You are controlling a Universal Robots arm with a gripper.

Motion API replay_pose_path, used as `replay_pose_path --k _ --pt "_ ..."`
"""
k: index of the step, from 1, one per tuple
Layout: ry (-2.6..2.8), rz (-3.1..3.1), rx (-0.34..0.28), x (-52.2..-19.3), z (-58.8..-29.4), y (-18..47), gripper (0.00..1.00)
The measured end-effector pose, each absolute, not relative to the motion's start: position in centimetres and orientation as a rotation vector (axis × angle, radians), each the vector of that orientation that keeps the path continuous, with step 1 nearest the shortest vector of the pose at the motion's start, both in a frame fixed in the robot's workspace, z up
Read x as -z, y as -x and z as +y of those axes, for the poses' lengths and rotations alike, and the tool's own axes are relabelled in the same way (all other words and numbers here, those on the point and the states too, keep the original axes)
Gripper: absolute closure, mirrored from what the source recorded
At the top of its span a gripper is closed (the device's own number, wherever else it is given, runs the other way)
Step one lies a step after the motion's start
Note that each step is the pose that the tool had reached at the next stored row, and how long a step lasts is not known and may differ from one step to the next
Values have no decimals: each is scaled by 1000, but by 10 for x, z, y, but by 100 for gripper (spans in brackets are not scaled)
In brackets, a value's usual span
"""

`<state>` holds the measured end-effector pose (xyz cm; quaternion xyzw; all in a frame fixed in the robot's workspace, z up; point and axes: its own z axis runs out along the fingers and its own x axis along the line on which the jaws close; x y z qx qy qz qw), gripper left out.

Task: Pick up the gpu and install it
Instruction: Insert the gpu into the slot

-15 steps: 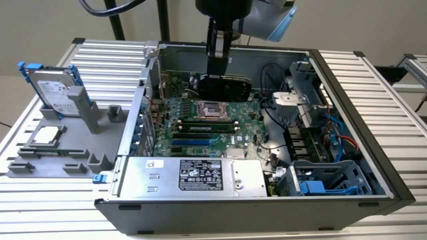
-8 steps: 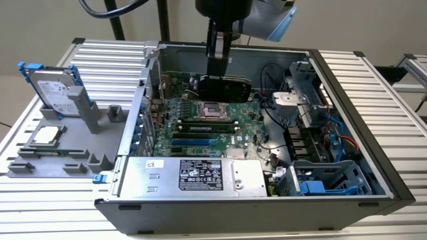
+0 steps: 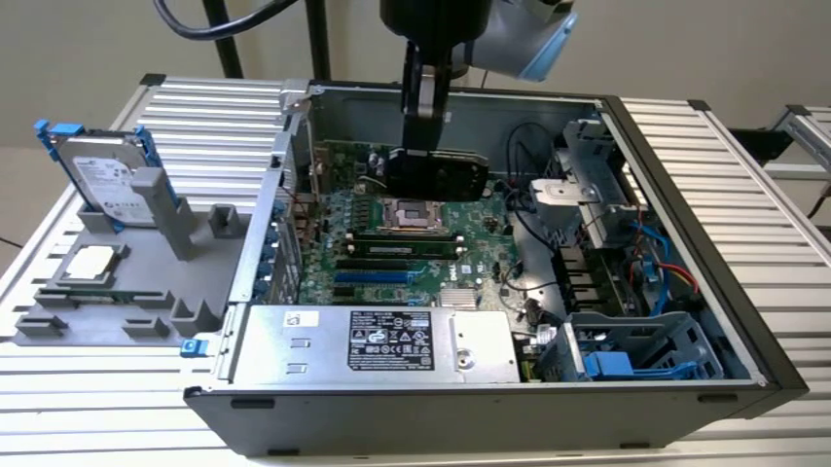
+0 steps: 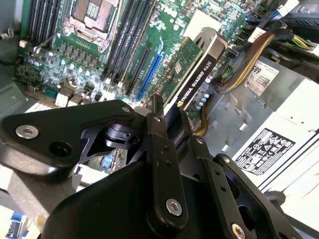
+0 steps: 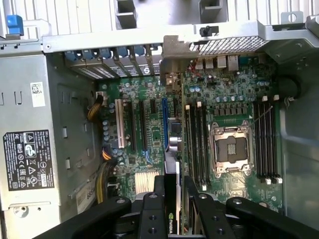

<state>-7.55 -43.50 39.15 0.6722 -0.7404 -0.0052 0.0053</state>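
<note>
The gpu [image 3: 442,176] hangs on edge inside the open computer case [image 3: 675,165], above the motherboard [image 3: 389,258] near the processor socket [image 3: 415,211]. My gripper [image 3: 419,154] comes down from above and is shut on the card's upper edge. In the second wrist view the gpu [image 4: 195,75] shows its green board and black cooler beyond the fingers [image 4: 158,124]. In the first wrist view the gpu [image 5: 172,191] is seen edge-on between the fingers [image 5: 160,185], reaching toward the rear slot openings. It runs along the blue expansion slot [image 5: 164,124].
A silver hard drive in a blue frame [image 3: 107,181] and a square processor chip [image 3: 89,265] sit on a grey fixture [image 3: 143,292] at the exterior view's left. The power supply [image 3: 377,341] fills the case's near side. Cables [image 3: 643,263] and drive bays [image 3: 636,355] lie at its right.
</note>
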Motion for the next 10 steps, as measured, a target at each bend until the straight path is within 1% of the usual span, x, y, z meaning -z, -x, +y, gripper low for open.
replay_pose_path --k 10 --pt "-2112 -2312 16 -387 -435 75 100"
